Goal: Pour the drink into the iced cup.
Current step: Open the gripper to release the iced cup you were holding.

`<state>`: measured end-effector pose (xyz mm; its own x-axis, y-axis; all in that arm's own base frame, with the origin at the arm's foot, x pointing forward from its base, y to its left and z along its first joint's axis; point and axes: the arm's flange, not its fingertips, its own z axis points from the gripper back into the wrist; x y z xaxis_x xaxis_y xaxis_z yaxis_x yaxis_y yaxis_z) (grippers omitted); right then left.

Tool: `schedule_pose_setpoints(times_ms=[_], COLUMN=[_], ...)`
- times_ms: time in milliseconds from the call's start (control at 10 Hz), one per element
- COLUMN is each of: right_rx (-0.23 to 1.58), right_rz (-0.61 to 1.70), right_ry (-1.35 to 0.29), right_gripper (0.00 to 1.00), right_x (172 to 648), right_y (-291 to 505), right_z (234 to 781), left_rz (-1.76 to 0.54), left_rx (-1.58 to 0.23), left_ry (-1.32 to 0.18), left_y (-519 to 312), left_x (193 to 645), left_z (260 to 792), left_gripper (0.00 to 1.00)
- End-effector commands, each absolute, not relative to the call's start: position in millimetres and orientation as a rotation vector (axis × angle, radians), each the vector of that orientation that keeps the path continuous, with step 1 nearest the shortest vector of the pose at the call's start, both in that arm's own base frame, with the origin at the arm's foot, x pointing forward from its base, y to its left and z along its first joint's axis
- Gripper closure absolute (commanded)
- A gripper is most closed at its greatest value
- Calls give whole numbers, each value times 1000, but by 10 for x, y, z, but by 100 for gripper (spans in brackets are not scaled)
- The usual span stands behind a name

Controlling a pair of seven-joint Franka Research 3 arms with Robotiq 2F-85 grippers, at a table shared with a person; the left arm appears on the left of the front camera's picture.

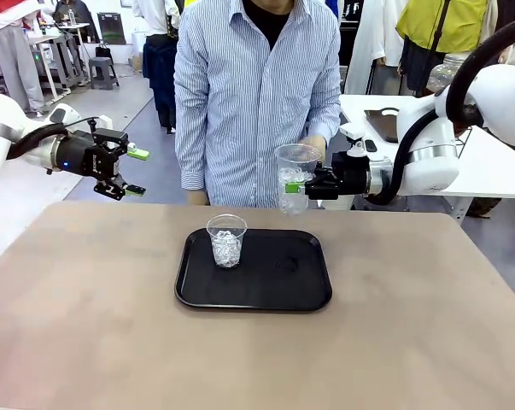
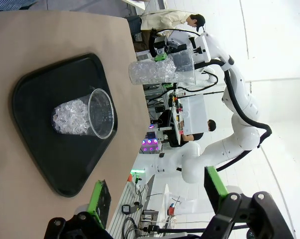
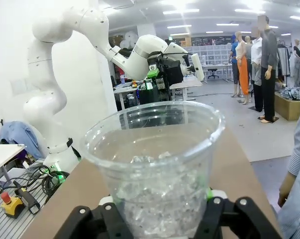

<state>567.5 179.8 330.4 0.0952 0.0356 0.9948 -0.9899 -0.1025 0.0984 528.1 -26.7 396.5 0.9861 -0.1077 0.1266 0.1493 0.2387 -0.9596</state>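
The room is a bright open lab, with white tables, racks of clothing and other people farther off; any print back there is too small to read. A person in a blue striped shirt stands at the far edge of the tan surface.

A black tray lies at the middle of the surface. The iced cup, clear plastic and unlabelled, stands upright in the tray's left half, about half full of ice. In the left wrist view the same cup shows its open mouth, with bare tray all around it.

The right gripper is above the far edge of the surface, beyond the tray's far right corner. It pinches a second clear cup between its green pads. This held cup is upright and carries ice in its lower part. Its contents look colourless, and it cannot be told whether the drink lies among the ice. The right wrist view looks straight over its rim, with the black fingers clamped on either side. The person's hand is just behind the held cup.

The left gripper hovers over the far left corner of the surface with its jaws spread wide and nothing between them. Nothing stands between the held cup and the iced cup.

A yellow box with a red button and loose cables lie on a bench beside the surface.
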Motion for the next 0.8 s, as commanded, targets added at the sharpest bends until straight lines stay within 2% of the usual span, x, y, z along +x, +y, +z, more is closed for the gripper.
schedule_pose_setpoints(times_ms=[0,700], right_rx=[1306,1306], right_rz=[1227,1227], right_ry=[-1073,-1073], right_gripper=[36,36], right_x=[5668,5668], right_y=[1806,1806], right_z=[3354,3354], left_rz=[-181,-181], left_rx=[-1317,-1317], left_ry=[-38,-38], left_y=[-264,-264], left_x=[5276,5276], left_z=[3980,3980], left_gripper=[0,0])
